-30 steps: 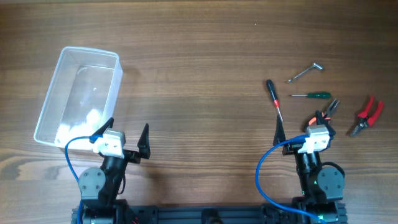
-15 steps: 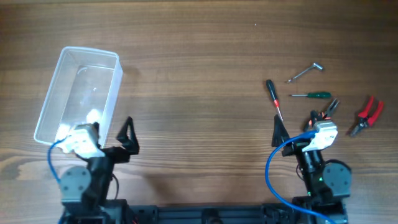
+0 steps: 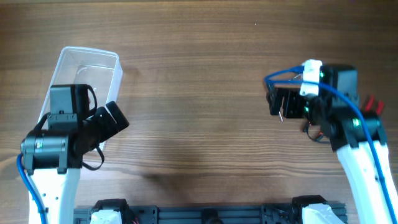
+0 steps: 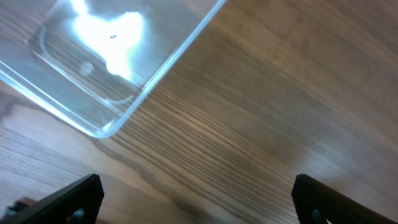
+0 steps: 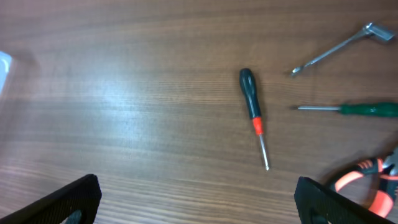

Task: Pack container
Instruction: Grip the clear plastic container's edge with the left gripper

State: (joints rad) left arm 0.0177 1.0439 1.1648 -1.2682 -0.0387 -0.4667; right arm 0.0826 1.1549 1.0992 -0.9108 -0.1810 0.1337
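The container is seen at the upper left of the overhead frame, lying on the wooden table at a slant, its lower end covered by the left arm; in the left wrist view it fills the upper left corner, with bright glare on its bottom. The left gripper is held above the wood just beside the container's near corner, its jaws spread wide with nothing between them. The right gripper is likewise spread wide and holds nothing. Ahead of it, a black-handled screwdriver with a red collar is laid alone on the wood; a green-handled screwdriver and a small metal key are set near the right edge, and orange-handled pliers are cut off at the lower right corner. From overhead, these tools are mostly hidden by the right arm and its blue cable. A broad stretch of table separates the container from the tools.
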